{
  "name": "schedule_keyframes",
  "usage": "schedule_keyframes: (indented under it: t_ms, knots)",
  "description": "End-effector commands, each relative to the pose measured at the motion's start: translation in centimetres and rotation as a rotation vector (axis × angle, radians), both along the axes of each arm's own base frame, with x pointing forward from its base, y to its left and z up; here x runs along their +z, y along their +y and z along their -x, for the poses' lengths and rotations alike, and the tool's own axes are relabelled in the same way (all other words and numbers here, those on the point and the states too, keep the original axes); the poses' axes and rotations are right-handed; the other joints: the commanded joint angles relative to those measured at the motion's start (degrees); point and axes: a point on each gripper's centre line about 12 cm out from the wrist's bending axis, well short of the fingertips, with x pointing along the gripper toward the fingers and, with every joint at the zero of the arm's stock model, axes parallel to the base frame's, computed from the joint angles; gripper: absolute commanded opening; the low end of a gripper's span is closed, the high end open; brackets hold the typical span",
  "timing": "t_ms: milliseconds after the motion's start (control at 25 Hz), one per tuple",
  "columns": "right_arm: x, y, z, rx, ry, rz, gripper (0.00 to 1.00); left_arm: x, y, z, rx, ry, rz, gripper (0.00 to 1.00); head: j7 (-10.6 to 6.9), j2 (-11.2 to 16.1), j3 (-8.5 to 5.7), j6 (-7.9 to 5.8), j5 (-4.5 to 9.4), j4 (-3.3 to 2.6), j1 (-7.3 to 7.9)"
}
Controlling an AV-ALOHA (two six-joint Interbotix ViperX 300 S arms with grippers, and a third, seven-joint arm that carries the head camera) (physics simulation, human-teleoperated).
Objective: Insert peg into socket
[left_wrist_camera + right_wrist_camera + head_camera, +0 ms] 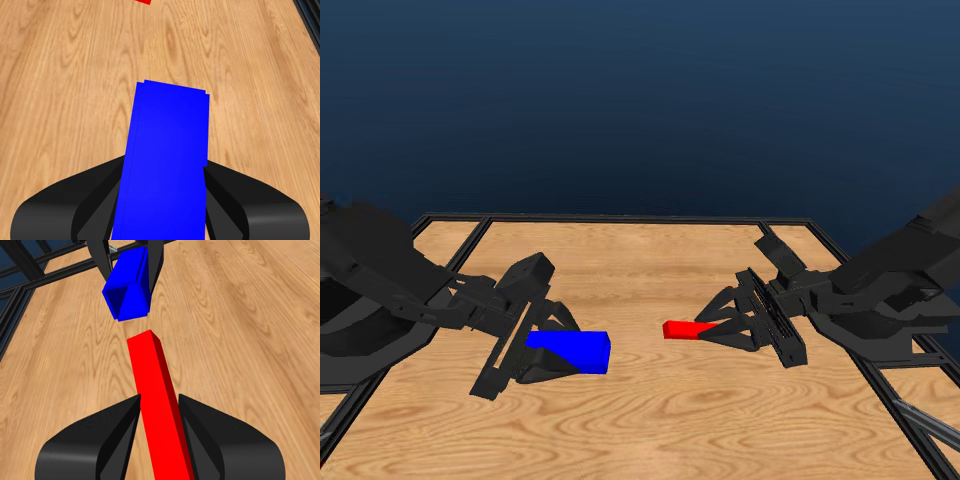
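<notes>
The blue socket (575, 351) hangs above the table, left of the middle, with my left gripper (542, 352) shut on it. In the left wrist view the socket (167, 160) runs out between the two black jaws. The red peg (686, 329) is held right of the middle by my right gripper (728, 328), which is shut on it. Its free end points at the socket across a small gap. The right wrist view shows the peg (155, 400) aimed toward the socket's open end (127, 292), a little off its line. A corner of the peg (143, 1) shows in the left wrist view.
The wooden table (650, 270) has a dark raised frame (620, 217) round its edges. Both black arms reach in from the sides, left arm (380, 300) and right arm (890, 295).
</notes>
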Motion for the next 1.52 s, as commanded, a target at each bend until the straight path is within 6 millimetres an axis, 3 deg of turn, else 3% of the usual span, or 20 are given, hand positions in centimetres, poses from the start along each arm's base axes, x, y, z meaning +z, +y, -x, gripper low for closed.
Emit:
schedule_keyframes:
  t_ms: [40,80,200,240,280,360,400,440,520,560,760,800,1000,1120,1280,1320,1360,1480,1520]
  knots:
    - [2.4,-0.6,-2.8,-0.002,-0.053,0.015,0.00,1.0,-1.1,-1.2,-0.038,-0.031,-0.001,0.00,0.83,-0.66,-0.31,-0.11,-1.52,0.35,1.49]
    - [2.1,-0.5,-2.5,0.007,-0.029,0.001,0.00,1.5,-0.5,-1.0,-0.006,-0.037,0.021,0.00,0.82,-0.71,-0.26,-0.06,-1.72,0.42,1.69]
    - [2.4,-0.8,-4.3,0.019,-0.005,0.005,0.00,0.9,-0.2,-0.8,-0.015,0.000,0.007,0.00,0.76,-0.89,-0.17,0.30,-1.89,0.63,2.14]
    - [2.4,-0.2,-4.6,0.050,0.004,0.016,0.00,2.8,-0.6,-1.6,-0.022,-0.065,0.020,0.00,0.65,-0.94,-0.15,0.59,-2.14,0.73,2.30]
    - [2.8,-0.2,-5.3,0.050,-0.005,0.012,0.00,1.6,-0.4,-1.1,-0.015,-0.042,0.010,0.00,0.61,-0.98,-0.17,0.71,-2.23,0.79,2.44]
    - [3.0,-0.1,-6.1,0.056,-0.003,0.004,0.00,2.6,-0.4,-1.5,-0.021,-0.067,0.011,0.00,0.46,-1.00,-0.17,0.73,-2.46,0.85,2.66]
    - [1.8,0.2,-6.0,0.077,0.042,0.013,0.00,3.4,-0.4,-1.8,-0.021,-0.085,0.016,0.00,0.42,-0.99,-0.18,0.70,-2.49,0.87,2.75]
    - [2.5,0.4,-6.6,0.080,0.019,0.007,0.00,3.0,-0.1,-1.5,-0.019,-0.063,0.011,0.00,0.36,-1.02,-0.19,0.70,-2.40,0.89,2.82]
    - [2.1,0.2,-6.9,0.076,0.036,0.002,0.00,2.4,-0.3,-1.4,-0.028,-0.047,0.004,0.00,0.21,-1.07,-0.20,0.75,-2.40,0.92,2.92]
    - [2.3,0.3,-7.2,0.076,0.030,-0.004,0.00,3.1,-0.1,-1.9,-0.017,-0.073,0.012,0.00,0.21,-1.07,-0.21,0.76,-2.58,0.93,2.96]
    - [1.9,0.8,-7.9,0.086,0.043,-0.018,0.00,1.4,-0.1,-1.2,-0.034,-0.008,-0.008,0.00,0.41,-1.03,-0.28,0.73,-2.65,0.93,2.97]
    - [1.9,0.6,-7.9,0.080,0.043,-0.019,0.00,2.3,0.2,-2.0,-0.022,-0.046,-0.006,0.00,0.48,-1.02,-0.28,0.74,-2.66,0.93,2.95]
    - [3.1,1.0,-8.2,0.112,0.029,-0.004,0.00,2.4,0.1,-2.0,-0.023,-0.046,-0.001,0.00,0.56,-0.97,-0.35,0.82,-2.82,0.97,3.03]
    - [2.6,1.5,-8.4,0.129,0.048,0.000,0.00,2.2,-0.1,-2.1,-0.034,-0.041,-0.010,0.00,0.49,-0.94,-0.33,0.80,-2.86,0.99,3.10]
    - [2.2,1.4,-9.8,0.113,0.053,-0.019,0.00,3.5,-0.1,-2.5,-0.026,-0.068,0.009,0.00,0.49,-0.94,-0.26,0.85,-2.89,0.99,3.07]
    - [1.9,1.4,-10.1,0.118,0.065,-0.013,0.00,2.4,-0.1,-2.1,-0.034,-0.036,-0.002,0.00,0.52,-0.92,-0.27,0.90,-3.04,1.00,3.06]
    - [1.6,1.3,-10.4,0.122,0.081,-0.004,0.00,3.1,-0.3,-2.8,-0.047,-0.036,-0.010,0.00,0.58,-0.93,-0.30,0.96,-3.04,1.01,3.07]
    - [1.8,1.2,-11.8,0.128,0.078,0.007,0.00,3.3,-0.3,-2.5,-0.039,-0.049,0.010,0.00,0.55,-0.90,-0.32,1.01,-3.09,1.00,3.00]
    - [2.9,1.2,-12.6,0.129,0.047,0.007,0.00,3.1,-0.6,-2.9,-0.049,-0.034,-0.002,0.00,0.45,-0.86,-0.32,1.04,-3.09,0.99,2.96]
